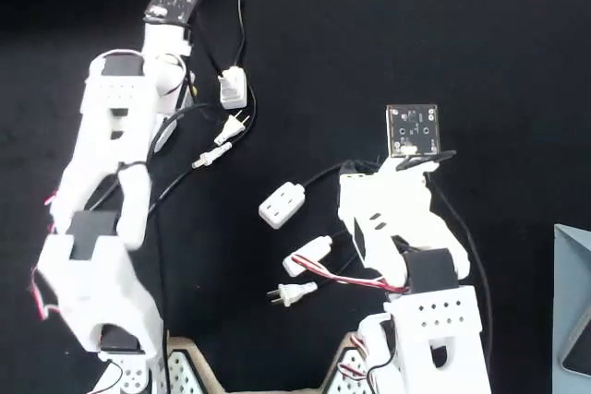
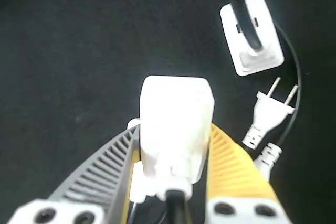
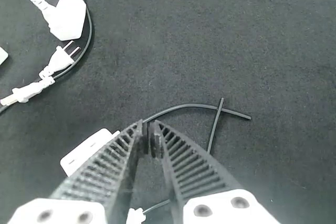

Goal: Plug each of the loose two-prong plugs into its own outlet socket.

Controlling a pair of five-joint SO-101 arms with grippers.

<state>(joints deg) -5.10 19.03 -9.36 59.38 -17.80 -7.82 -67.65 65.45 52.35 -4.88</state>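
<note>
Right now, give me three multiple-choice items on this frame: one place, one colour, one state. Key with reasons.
1. The loose plug near the left arm lies:
A) beside the corded socket
B) inside that socket
C) between the right fingers

2. The left fingers are:
A) both black
B) one grey, one yellow
C) both white

3. The right fingers are:
A) wide open
B) shut
C) clamped on a white plug

Key:
1 A, its prongs are bare and it lies next to the socket.
2 B, a grey finger and a yellow one flank the held white block.
3 B, the tips meet with no gap.
</note>
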